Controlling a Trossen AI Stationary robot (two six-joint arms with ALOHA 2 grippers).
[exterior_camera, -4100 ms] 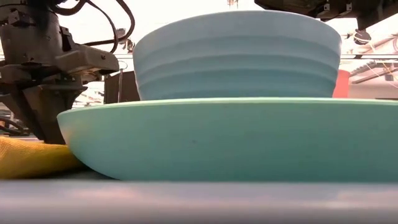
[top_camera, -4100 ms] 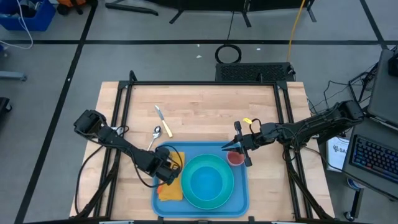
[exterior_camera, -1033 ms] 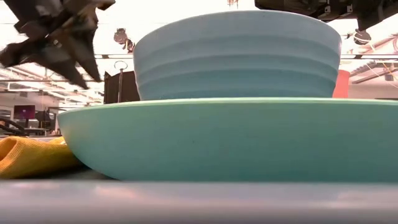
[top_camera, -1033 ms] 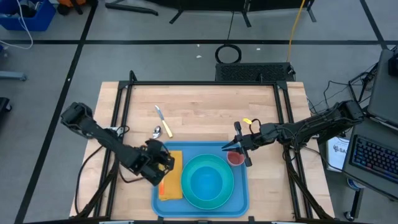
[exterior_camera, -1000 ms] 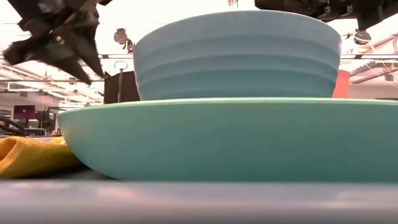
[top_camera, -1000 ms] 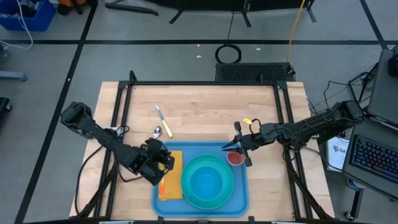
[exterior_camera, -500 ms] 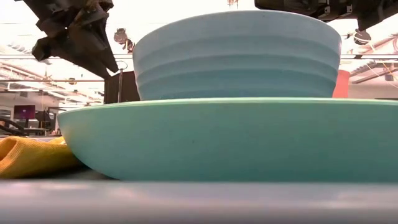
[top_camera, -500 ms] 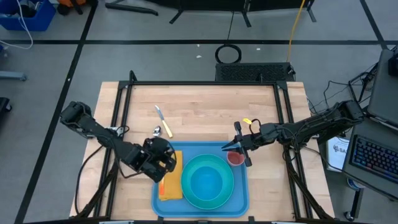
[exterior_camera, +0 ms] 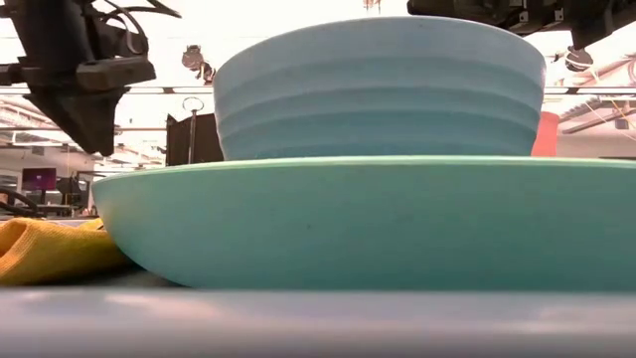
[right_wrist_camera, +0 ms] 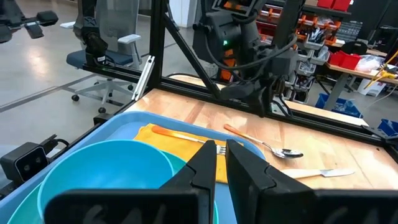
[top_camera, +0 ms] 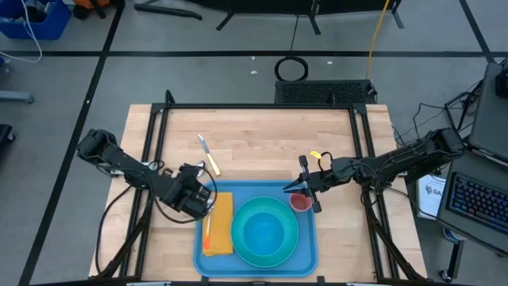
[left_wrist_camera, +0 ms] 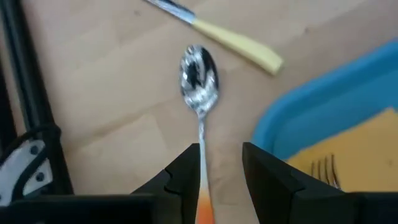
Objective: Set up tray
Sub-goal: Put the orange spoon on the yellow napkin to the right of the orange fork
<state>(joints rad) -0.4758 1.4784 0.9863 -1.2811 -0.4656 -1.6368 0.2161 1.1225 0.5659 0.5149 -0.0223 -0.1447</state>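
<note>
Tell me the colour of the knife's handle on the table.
The knife has a pale yellow handle; the left wrist view shows it best.

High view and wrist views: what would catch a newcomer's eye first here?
The light-blue tray at the table's near edge, carrying a blue bowl on a turquoise plate, a yellow napkin with a fork, and a red cup. The left gripper, open, hovers over a spoon beside the tray.

The bowl [exterior_camera: 378,89] and plate [exterior_camera: 368,224] hide the low view's table.
</note>
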